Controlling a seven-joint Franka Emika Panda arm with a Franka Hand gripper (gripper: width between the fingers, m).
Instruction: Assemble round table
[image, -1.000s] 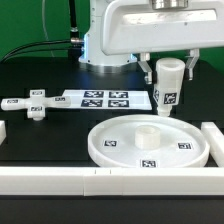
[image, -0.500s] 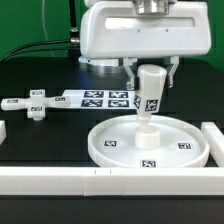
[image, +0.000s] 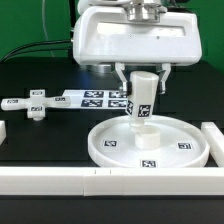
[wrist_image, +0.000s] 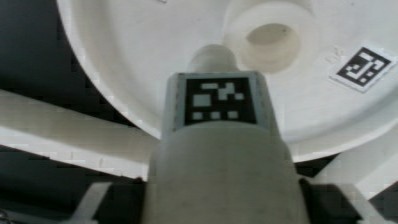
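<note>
Arm's gripper clamped short white plastic cylinder leg; tip approx 11 o'clock of raised round hub on large white rimmed disc; needed centring, vert. descent.

black table: disc, foot, marker board

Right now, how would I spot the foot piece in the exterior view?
Start at the large round disc in front, then go to the marker board behind it. Beside the board's end toward the exterior view's left lies the cross-shaped foot: the only cross shape, tagged on its bars.
</note>
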